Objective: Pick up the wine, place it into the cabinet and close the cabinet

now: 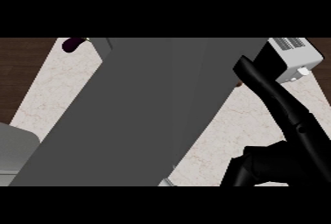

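A broad grey cabinet panel (pixel 149 109) fills the centre of the head view, running diagonally from 7 o'clock to 12 o'clock and covering most of the pale marbled counter (pixel 239 131). The right hand (pixel 304 148) enters from 4 o'clock. One finger (pixel 258 81) extends straight towards 1 o'clock, and its tip meets the panel's right edge. The remaining fingers hang bent at 5 o'clock. Nothing is enclosed by them, so the hand is released rather than grasping. The left hand is outside the view. At 11 o'clock, just beside the panel's upper left corner, a small dark purple object (pixel 71 43) shows; only a fragment is visible, and it cannot be confirmed as the wine. No other part of a bottle is exposed; whether the wine lies behind the panel cannot be told. A white appliance (pixel 291 54) with a slotted top stands at 1 o'clock, behind the extended finger. A lighter grey shape (pixel 16 148) sits at 8 o'clock; its identity cannot be determined.
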